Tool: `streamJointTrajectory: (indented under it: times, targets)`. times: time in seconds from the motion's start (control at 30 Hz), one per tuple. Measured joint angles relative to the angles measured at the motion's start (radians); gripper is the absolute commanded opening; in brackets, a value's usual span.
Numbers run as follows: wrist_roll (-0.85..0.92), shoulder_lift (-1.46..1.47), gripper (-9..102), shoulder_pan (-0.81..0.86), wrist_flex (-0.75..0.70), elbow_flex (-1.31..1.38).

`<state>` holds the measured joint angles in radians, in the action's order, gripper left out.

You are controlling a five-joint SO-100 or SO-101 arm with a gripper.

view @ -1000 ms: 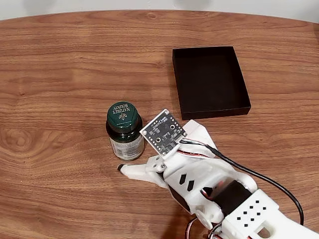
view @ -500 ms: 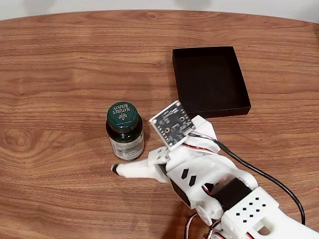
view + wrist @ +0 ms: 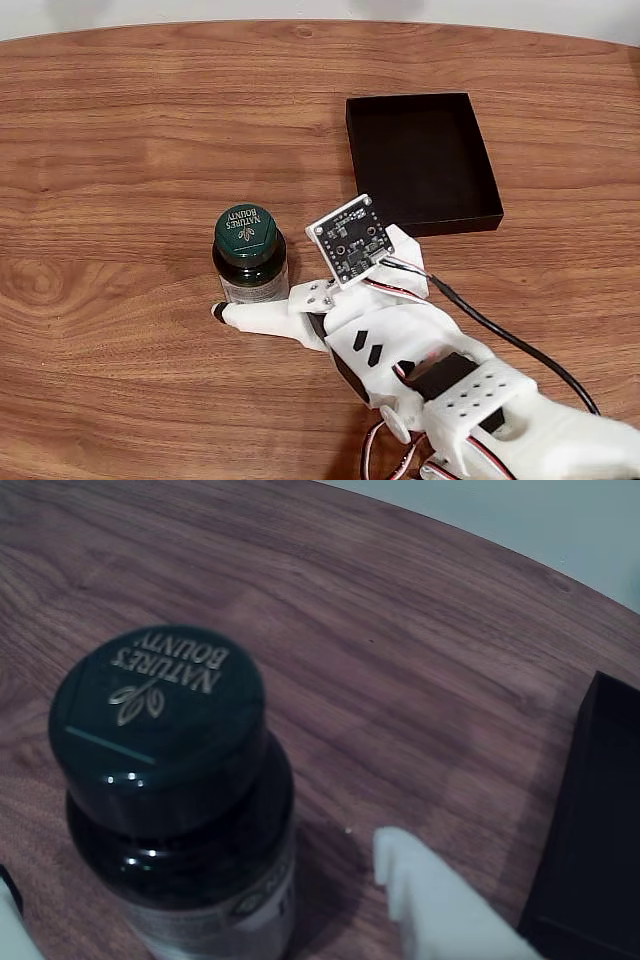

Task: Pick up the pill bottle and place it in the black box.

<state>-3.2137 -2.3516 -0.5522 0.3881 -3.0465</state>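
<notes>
Surface: wood grain, carrying all items.
Arm: white, entering the fixed view from the lower right of the pill bottle.
Black box: up and to the right of the pill bottle in the fixed view, well apart from it.
Pill bottle: upright on the surface, green cap with gold lettering on top.
Gripper: jaws apart, one finger just below the bottle base in the fixed view, one white tip to the bottle's right in the wrist view; contact not discernible.

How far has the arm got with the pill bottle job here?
Nothing is delivered: the black box sits empty. In hand: the open gripper brackets the pill bottle, which stands upright on the table, one finger beside it. Left: close, lift, carry, release.
</notes>
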Motion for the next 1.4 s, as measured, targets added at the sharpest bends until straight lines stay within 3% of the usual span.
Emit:
streamJointTrajectory:
  times: [0.97, 1.4]
  targets:
    - [0.058, 0.545, 40, -0.020, 0.342, 0.161]
    - [0.058, 0.851, 28, -0.034, 0.551, 0.298]
